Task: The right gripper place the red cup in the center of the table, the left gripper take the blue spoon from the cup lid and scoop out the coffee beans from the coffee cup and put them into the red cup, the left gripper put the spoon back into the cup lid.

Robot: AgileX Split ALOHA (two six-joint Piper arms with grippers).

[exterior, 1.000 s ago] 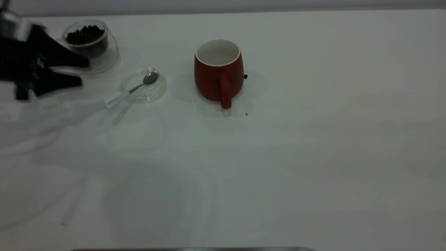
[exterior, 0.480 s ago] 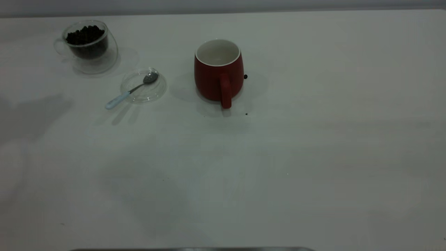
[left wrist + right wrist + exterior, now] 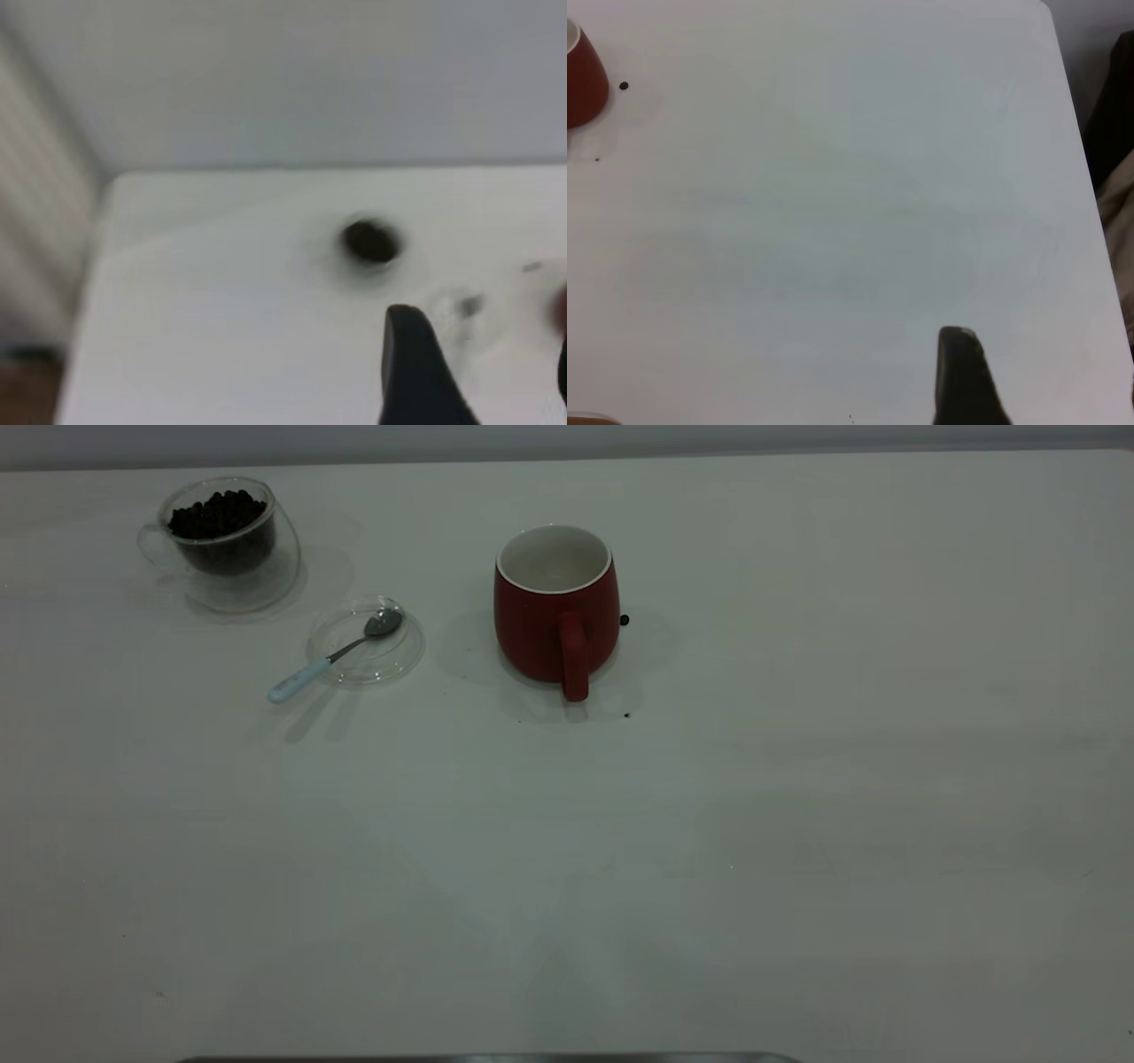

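Glass coffee cup brims with coffee beans, cup lid cradles blue spoon; tool states: cannot tell.

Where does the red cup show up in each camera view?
Exterior view: red cup upright above centre, handle toward the camera.
Left wrist view: not clearly visible.
Right wrist view: upper left edge, partly cut off.
Shared landmark: the stray bean beside it.
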